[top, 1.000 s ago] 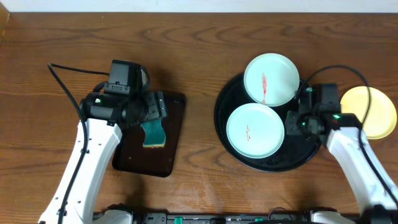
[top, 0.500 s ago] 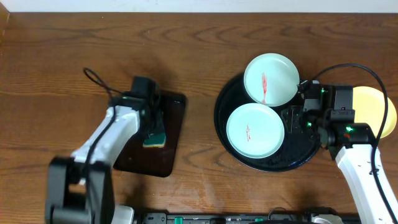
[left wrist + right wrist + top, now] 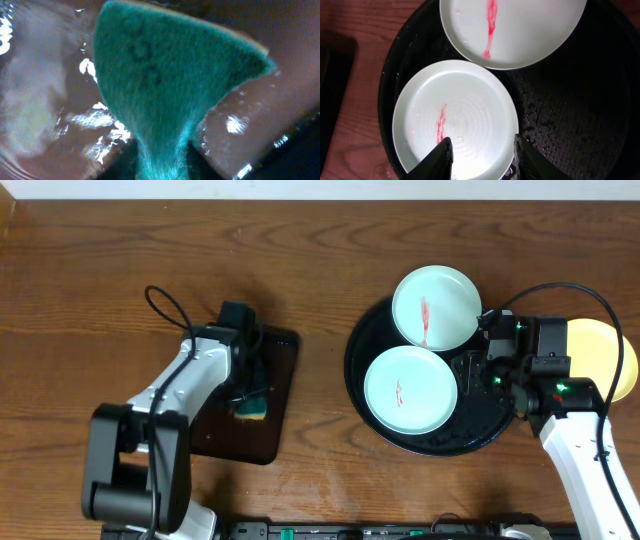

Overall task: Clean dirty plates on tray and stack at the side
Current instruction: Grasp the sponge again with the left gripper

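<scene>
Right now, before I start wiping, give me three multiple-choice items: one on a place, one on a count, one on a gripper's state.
1. Where is the yellow plate?
A) on the table, right of the tray
B) on the tray
C) held in the air

2. How many white plates are on the tray?
A) one
B) two
C) three

3. The left gripper is:
A) open, holding nothing
B) shut on a plate
C) shut on the sponge

Answers:
1. A: it sits on wood past the tray's right rim.
2. B: two lie there, both smeared red.
3. C: the left wrist view shows the sponge pinched narrow.
</scene>
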